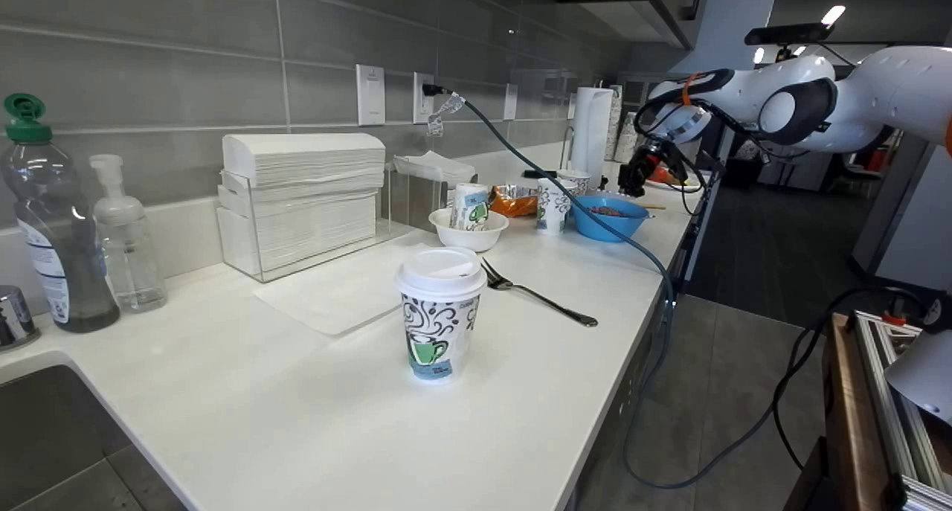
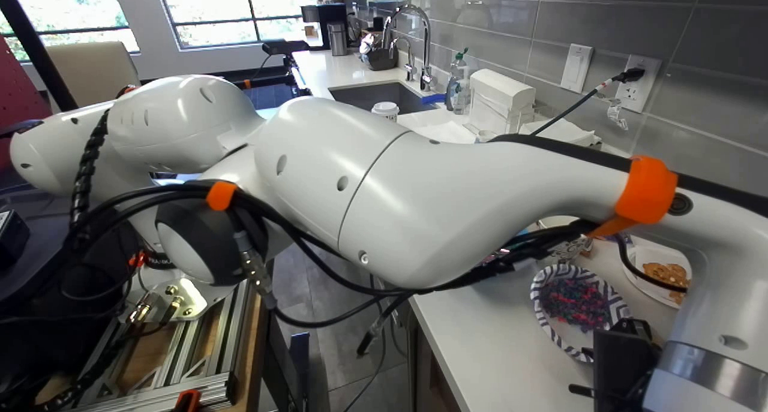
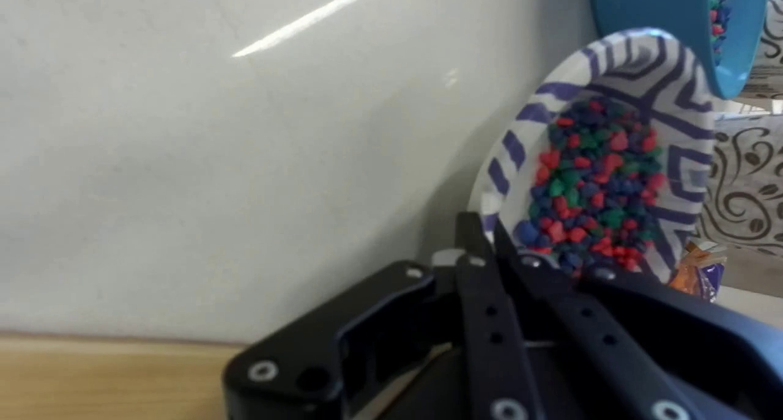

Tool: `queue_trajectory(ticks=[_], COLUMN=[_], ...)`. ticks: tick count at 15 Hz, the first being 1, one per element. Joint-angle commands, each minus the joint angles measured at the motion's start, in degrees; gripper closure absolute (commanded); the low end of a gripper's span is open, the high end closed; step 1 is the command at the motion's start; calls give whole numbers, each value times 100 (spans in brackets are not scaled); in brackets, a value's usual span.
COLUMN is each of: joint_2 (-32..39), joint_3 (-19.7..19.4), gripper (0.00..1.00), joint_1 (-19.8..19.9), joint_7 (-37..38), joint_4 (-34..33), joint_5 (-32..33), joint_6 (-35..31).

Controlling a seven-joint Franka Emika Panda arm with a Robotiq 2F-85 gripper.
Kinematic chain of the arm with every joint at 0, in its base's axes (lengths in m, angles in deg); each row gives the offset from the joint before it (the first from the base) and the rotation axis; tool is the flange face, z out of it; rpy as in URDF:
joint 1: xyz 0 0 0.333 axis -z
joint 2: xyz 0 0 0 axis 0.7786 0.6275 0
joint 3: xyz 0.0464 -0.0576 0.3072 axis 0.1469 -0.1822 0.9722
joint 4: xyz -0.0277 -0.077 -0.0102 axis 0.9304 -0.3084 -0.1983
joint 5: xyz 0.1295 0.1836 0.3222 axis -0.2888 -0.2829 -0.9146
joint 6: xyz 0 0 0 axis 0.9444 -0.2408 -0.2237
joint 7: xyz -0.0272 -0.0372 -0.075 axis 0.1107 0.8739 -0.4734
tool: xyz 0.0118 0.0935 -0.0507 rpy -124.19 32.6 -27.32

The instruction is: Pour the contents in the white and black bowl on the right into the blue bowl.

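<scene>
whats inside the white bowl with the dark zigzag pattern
In the wrist view, the patterned bowl holds many small red, green and blue pieces. The end effector covers part of its near end, and whatever lies beneath the pieces is hidden.

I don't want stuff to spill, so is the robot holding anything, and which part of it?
Yes: the patterned bowl, pinched by its rim in the gripper.
</scene>
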Motion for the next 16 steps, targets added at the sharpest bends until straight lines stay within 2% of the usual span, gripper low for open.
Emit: queue_trajectory(ticks=[1,9,16], joint_2=[41,-215,-341], joint_3=[-29,-194,-188], gripper=[100,100,100], joint_1=[17,-40,-191], joint_7=[8,-80,-64], joint_4=[-116,-55,17], joint_5=[65,261,338], joint_6=[139,100,50])
